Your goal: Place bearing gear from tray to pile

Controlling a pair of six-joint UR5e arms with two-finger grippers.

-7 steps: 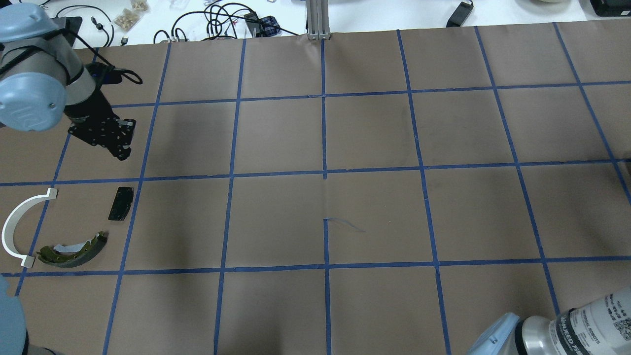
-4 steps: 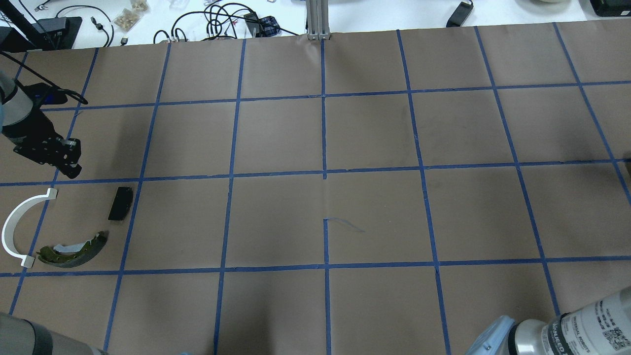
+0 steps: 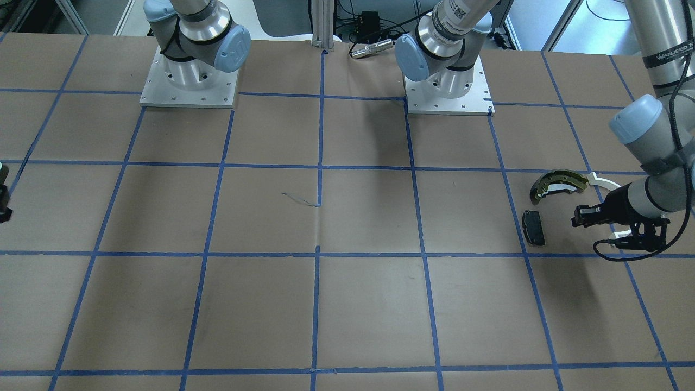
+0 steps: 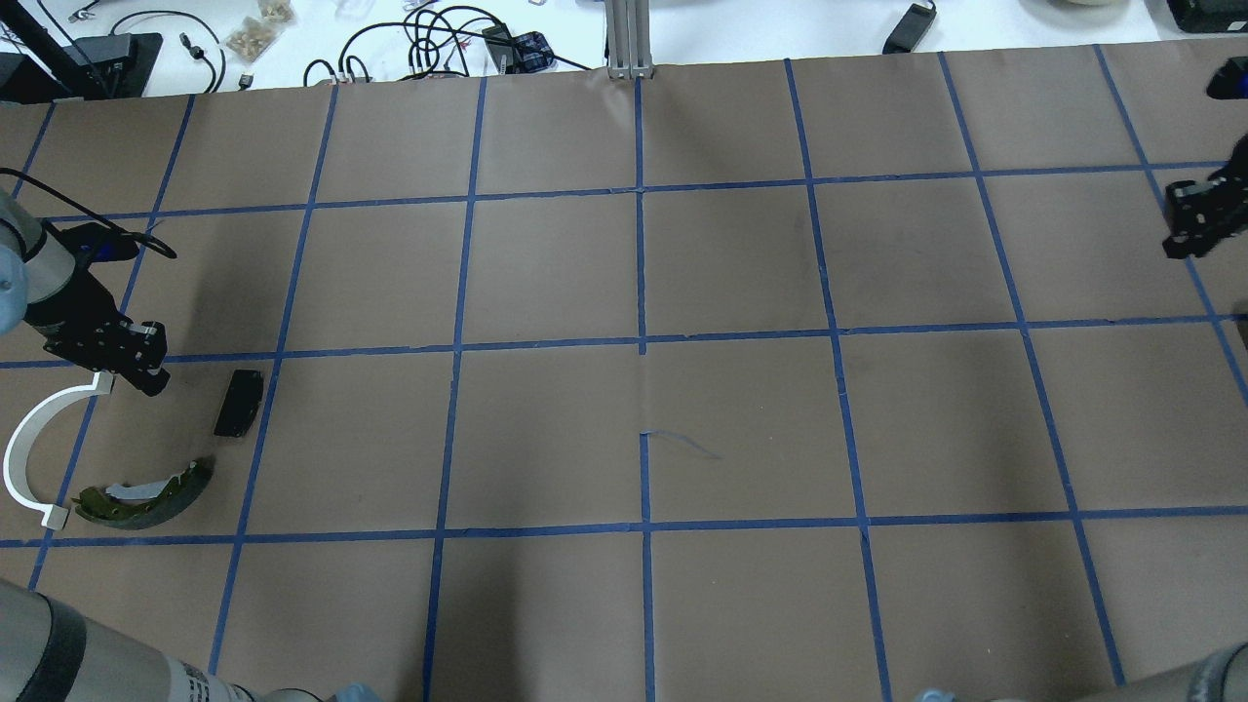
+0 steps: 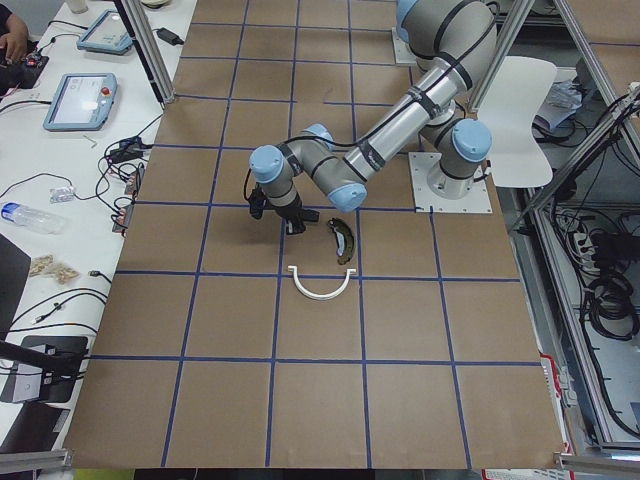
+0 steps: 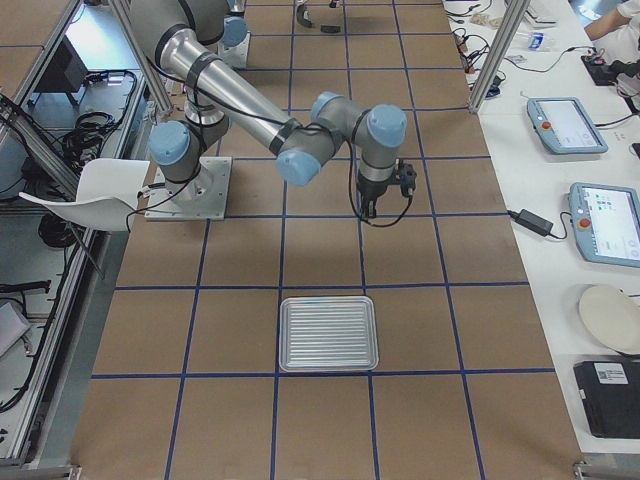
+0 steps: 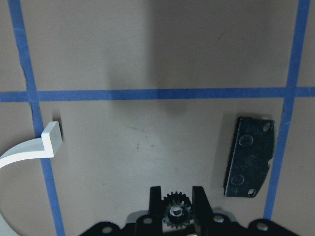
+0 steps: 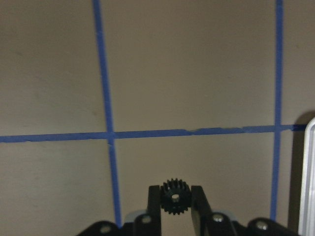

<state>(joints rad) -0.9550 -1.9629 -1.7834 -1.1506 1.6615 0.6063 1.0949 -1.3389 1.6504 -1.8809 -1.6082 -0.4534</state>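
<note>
My left gripper (image 4: 146, 375) hovers over the pile, between the white arc (image 4: 29, 448) and the small black pad (image 4: 239, 403). The left wrist view shows it (image 7: 176, 196) shut on a small black bearing gear (image 7: 175, 214), with the pad (image 7: 249, 156) to the right and the arc's end (image 7: 49, 142) to the left. The olive-and-black brake shoe (image 4: 146, 495) lies nearer the robot. My right gripper (image 4: 1175, 244) is at the table's far right. The right wrist view shows it (image 8: 175, 189) shut on another black bearing gear (image 8: 174, 195), above bare paper.
A ridged metal tray (image 6: 328, 333) lies on the table's right end with nothing showing in it; its rim (image 8: 309, 172) shows at the right wrist view's edge. Brown paper with a blue tape grid covers the table. Cables and small items lie beyond the far edge.
My left gripper has swung left and then toward the robot, down to the pile beside the white arc. My right gripper has come into the overhead view at its right edge.
</note>
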